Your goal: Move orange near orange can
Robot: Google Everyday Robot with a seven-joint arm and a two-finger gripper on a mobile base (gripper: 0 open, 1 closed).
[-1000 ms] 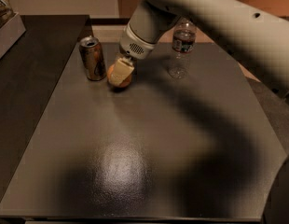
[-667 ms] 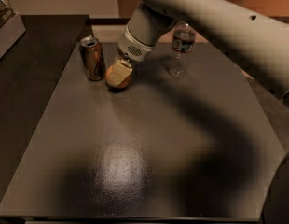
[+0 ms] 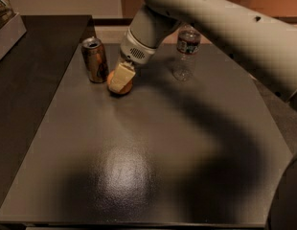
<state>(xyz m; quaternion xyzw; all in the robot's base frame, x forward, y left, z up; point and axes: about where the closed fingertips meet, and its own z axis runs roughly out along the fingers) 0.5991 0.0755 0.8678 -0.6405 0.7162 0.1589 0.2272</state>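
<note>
Fingers (image 3: 122, 75) opening around the orange (image 3: 114, 86); one pale pad lies across its front. We log the gripper (image 3: 120, 82) low over the far part of the tabletop (image 3: 187, 147). The orange appears to rest on the surface, just beside the orange can (image 3: 95, 60), with a thin gap between them. We judge placement near done. For release we advise: open slowly and lift straight up with no drift toward the can, as round fruit may roll. Water bottle (image 3: 185, 51) stands well apart.

The tool (image 3: 120, 79) apparently releases orange (image 3: 111, 83) (beside orange can (image 3: 95, 61)).
</note>
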